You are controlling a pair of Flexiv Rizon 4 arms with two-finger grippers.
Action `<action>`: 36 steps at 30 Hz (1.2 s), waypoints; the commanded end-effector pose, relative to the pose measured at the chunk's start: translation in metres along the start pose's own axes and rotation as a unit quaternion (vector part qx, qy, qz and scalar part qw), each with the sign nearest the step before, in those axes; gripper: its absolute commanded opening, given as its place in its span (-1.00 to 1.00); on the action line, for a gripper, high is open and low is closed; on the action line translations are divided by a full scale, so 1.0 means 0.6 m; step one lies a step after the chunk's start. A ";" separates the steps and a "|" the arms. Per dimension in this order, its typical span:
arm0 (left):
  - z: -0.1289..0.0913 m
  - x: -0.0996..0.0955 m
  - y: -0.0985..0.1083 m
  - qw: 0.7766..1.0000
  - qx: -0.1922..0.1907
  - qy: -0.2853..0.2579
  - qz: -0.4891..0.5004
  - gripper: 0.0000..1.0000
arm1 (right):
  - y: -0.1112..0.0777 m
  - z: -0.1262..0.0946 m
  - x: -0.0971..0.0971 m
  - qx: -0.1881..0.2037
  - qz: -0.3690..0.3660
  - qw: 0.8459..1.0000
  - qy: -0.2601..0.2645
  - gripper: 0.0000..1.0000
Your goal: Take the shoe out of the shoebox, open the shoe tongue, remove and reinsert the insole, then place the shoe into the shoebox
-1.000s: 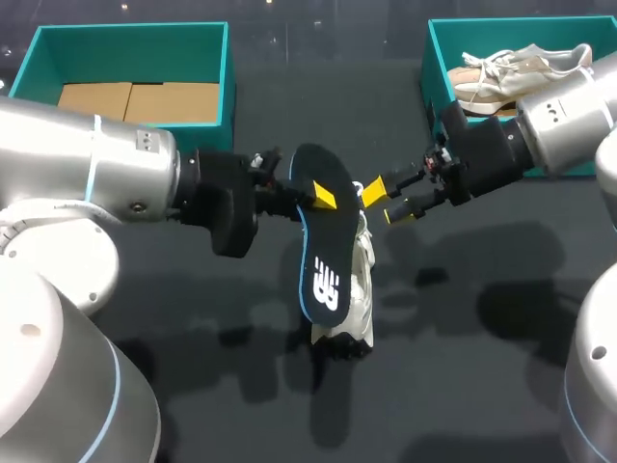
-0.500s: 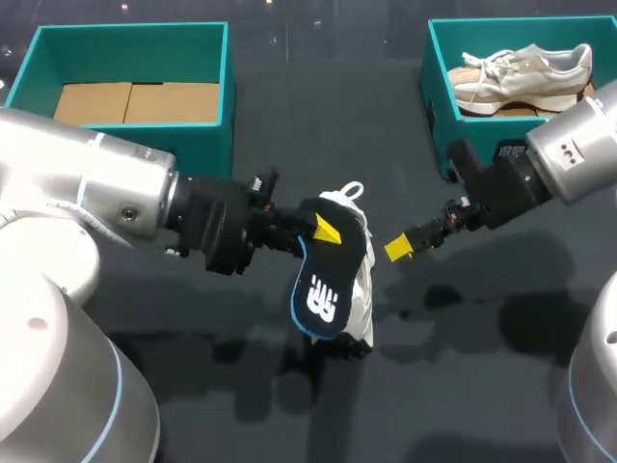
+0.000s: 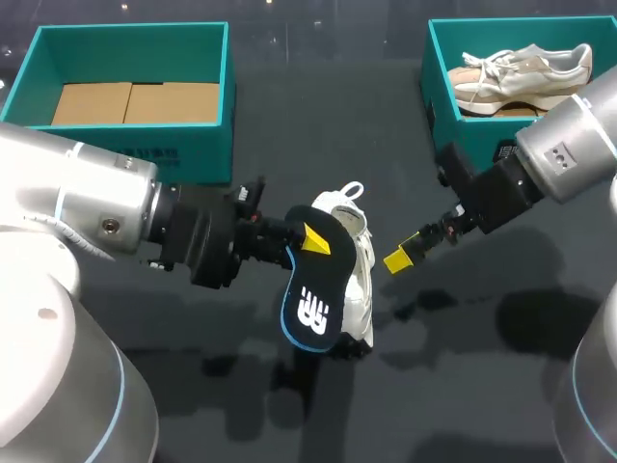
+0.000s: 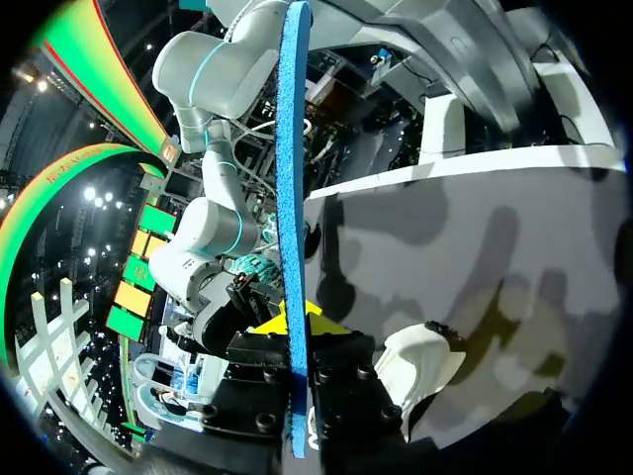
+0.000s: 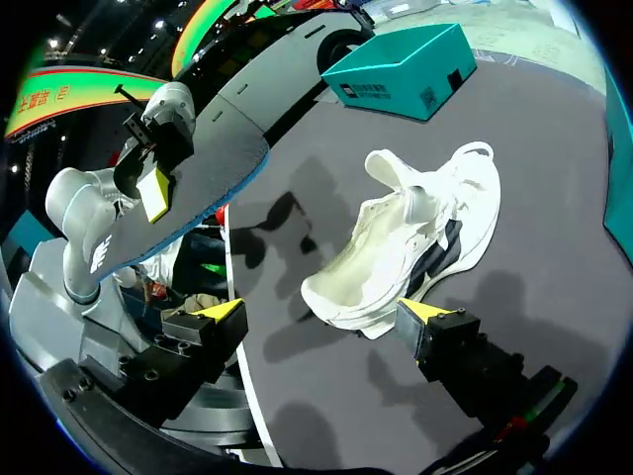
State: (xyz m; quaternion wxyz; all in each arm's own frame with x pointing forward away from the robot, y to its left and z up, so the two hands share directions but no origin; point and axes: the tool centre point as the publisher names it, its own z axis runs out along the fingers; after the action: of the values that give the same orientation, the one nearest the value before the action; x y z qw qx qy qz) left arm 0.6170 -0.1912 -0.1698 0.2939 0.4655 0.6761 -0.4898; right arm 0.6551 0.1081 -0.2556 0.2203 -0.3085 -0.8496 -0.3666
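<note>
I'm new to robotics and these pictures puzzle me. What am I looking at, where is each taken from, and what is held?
This is a two-armed robot at a dark table. One picture looks down from above; the two round ones come from wrist cameras. The left gripper grips a black insole close to a white shoe on the table. The right gripper is open and empty. Behind sit the left shoebox and the right shoebox, which holds a second shoe.
</note>
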 end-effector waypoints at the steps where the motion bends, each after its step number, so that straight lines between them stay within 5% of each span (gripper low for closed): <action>1: 0.007 0.004 0.005 0.997 0.035 0.004 -0.068 -1.00 | -0.011 0.006 0.001 0.005 -0.032 0.999 -0.016 1.00; 7: 0.019 0.001 0.013 0.983 0.088 0.004 -0.160 -1.00 | -0.034 0.007 -0.013 0.007 -0.063 0.997 -0.041 1.00; 18: 0.019 0.001 0.013 0.983 0.088 0.004 -0.160 -1.00 | -0.039 0.009 -0.018 0.018 -0.057 0.997 -0.043 1.00; 36: 0.030 0.077 0.025 0.924 0.119 -0.070 -0.357 -1.00 | -0.070 0.100 -0.064 0.061 -0.147 0.984 -0.080 1.00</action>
State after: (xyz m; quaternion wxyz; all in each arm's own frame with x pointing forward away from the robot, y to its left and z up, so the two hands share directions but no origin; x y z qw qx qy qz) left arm 0.6137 -0.1876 -0.2092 0.0793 0.2039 0.7218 -0.6566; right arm 0.6438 0.1044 -0.3272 0.1227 -0.1908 -0.9182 -0.3247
